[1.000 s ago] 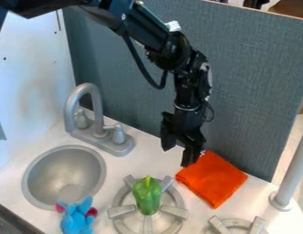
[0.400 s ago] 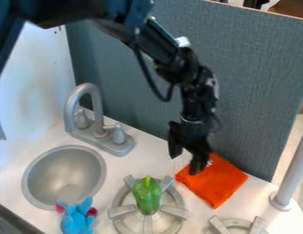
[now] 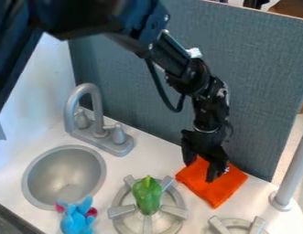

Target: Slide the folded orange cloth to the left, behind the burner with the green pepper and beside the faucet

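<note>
While wide apart, fingers [image 3: 216,168] over cloth [image 3: 216,193]

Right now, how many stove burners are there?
2: one burner under the green pepper, another burner cut off at the bottom edge near the orange cloth. More may be outside the view.

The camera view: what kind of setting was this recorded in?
Most likely a toy kitchen set up in a room: there is a small round sink with a grey faucet, and a stove burner with a green pepper on it.
</note>
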Tool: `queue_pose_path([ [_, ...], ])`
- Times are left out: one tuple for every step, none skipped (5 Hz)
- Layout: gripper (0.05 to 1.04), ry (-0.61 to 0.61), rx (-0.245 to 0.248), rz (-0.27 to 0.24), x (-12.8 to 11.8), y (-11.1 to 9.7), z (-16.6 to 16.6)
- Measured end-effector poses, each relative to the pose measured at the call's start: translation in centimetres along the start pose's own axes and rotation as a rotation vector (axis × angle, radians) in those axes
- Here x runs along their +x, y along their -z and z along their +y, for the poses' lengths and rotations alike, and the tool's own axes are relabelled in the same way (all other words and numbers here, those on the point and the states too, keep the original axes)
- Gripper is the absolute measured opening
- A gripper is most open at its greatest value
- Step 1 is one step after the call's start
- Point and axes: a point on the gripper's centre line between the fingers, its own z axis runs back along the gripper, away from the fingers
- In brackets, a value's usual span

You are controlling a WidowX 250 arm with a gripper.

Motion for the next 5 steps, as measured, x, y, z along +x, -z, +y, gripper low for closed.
queue_pose_path([
  [1.005, -0.046, 0.009, -0.014, 0.9, 0.6, 0.1],
  [1.005, -0.082, 0.017, 0.000, 1.3, 2.4, -0.4],
  [1.005, -0.092, 0.037, -0.002, 2.0, 3.3, -1.0],
  [1.005, -0.110, 0.044, 0.008, 2.2, 4.9, -1.5],
  [1.004, -0.112, 0.076, 0.002, 2.2, 5.1, -1.5],
])
